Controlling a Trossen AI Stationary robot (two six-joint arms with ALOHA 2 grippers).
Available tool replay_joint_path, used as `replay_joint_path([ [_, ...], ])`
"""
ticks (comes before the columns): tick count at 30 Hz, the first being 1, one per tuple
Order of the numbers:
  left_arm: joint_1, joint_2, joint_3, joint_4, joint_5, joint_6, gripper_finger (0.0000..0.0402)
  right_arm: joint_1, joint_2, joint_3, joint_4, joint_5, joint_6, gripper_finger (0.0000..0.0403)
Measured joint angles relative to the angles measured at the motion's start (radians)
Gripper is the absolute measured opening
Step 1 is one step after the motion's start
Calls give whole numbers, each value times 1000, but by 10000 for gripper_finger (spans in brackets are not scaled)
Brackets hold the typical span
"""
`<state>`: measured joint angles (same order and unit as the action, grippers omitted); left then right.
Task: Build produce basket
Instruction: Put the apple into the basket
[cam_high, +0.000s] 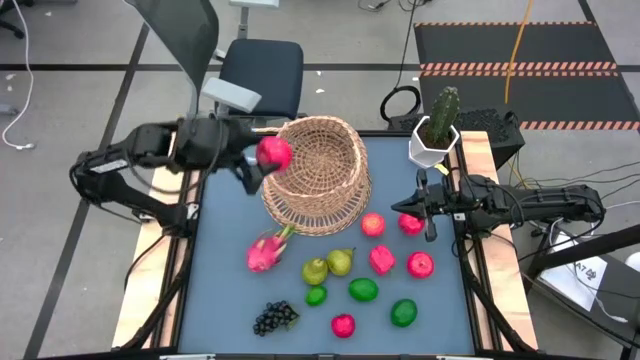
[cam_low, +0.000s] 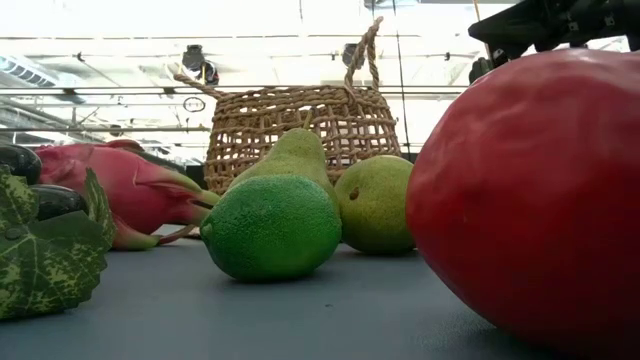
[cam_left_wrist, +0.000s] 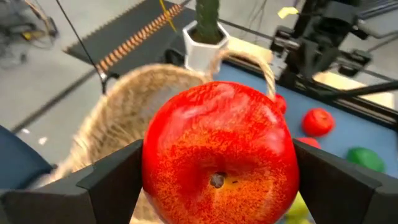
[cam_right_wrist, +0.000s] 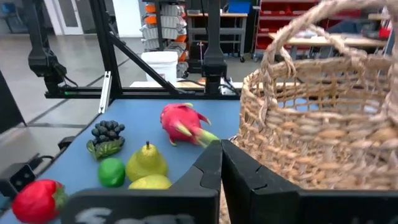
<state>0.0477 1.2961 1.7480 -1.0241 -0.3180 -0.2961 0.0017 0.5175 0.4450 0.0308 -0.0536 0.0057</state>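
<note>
The woven basket (cam_high: 318, 175) stands on the blue table's far middle, its looped handle (cam_right_wrist: 323, 37) up. My left gripper (cam_high: 262, 160) is raised at the basket's left rim, shut on a red apple (cam_high: 273, 153). More produce lies on the table nearer the front: a pink dragon fruit (cam_high: 265, 250), two pears (cam_high: 328, 266), limes (cam_high: 363, 290), red fruits (cam_high: 420, 264) and a dark grape bunch (cam_high: 274, 318). My right gripper (cam_high: 405, 207) waits shut at the table's right side, just right of the basket. My left gripper pinches the apple between its two fingers (cam_left_wrist: 112, 180), one on each of its opposite sides (cam_left_wrist: 155, 168). The fingers reach in from the table's left, slanting down. The apple is lifted clear, beside the basket's left rim, its dimpled end (cam_left_wrist: 216, 180) toward the wrist camera.
A white pot with a cactus (cam_high: 433, 140) stands at the table's far right corner. A blue office chair (cam_high: 260, 70) sits behind the far edge. Bare blue table shows along the left side (cam_high: 215, 270).
</note>
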Motion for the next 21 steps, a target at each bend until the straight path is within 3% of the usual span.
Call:
replay_joint_path([
  [11,227,256,248,-113,97,207,367,-1,0,0,22,4,-74,0],
  [21,293,463,287,-117,118,305,367,-1,0,0,21,4,-71,0],
])
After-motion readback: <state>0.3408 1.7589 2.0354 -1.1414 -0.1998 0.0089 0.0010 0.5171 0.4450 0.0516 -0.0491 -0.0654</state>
